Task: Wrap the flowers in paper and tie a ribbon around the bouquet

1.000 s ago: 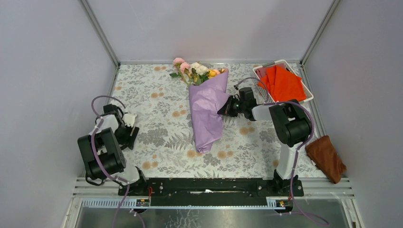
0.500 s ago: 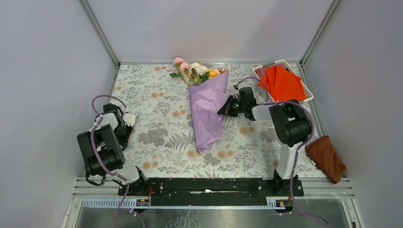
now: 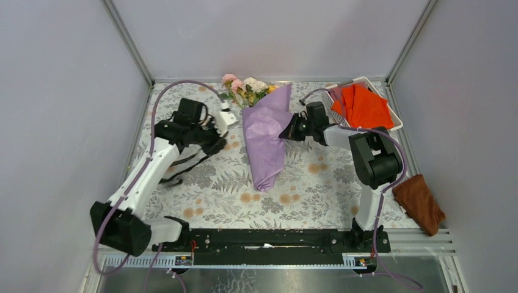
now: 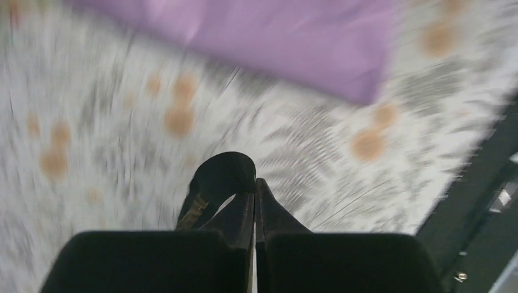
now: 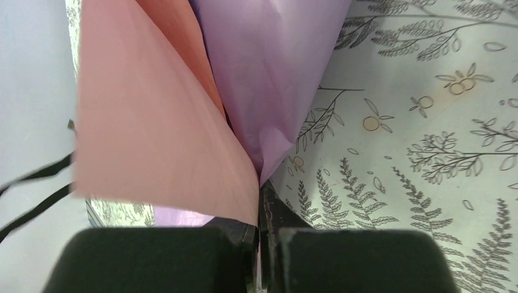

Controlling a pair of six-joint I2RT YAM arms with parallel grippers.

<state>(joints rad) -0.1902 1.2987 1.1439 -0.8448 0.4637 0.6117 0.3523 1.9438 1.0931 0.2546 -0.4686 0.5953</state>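
Observation:
The bouquet (image 3: 264, 143) lies mid-table as a lilac cone, its tip toward me. The flowers (image 3: 247, 88) poke out of its far end. My right gripper (image 3: 286, 133) is at the cone's right side, shut on an edge of the paper (image 5: 269, 73), whose pale pink face (image 5: 153, 122) curls up over the jaws (image 5: 262, 198). My left gripper (image 3: 218, 144) hovers just left of the cone. It is shut (image 4: 255, 181) on a loop of the black ribbon (image 4: 215, 178), whose tails (image 3: 183, 168) trail down to the table. Two ribbon strands (image 5: 36, 186) show at the left of the right wrist view.
A white basket (image 3: 397, 125) holding an orange-red cloth (image 3: 363, 107) stands at the back right, close behind my right arm. A brown cloth (image 3: 418, 201) lies at the right edge near the front. Grey walls close in the floral table on three sides.
My left arm has swung from the table's left edge up toward the bouquet, and its jaws have closed on the ribbon. My right gripper has shifted slightly farther back with the paper edge.

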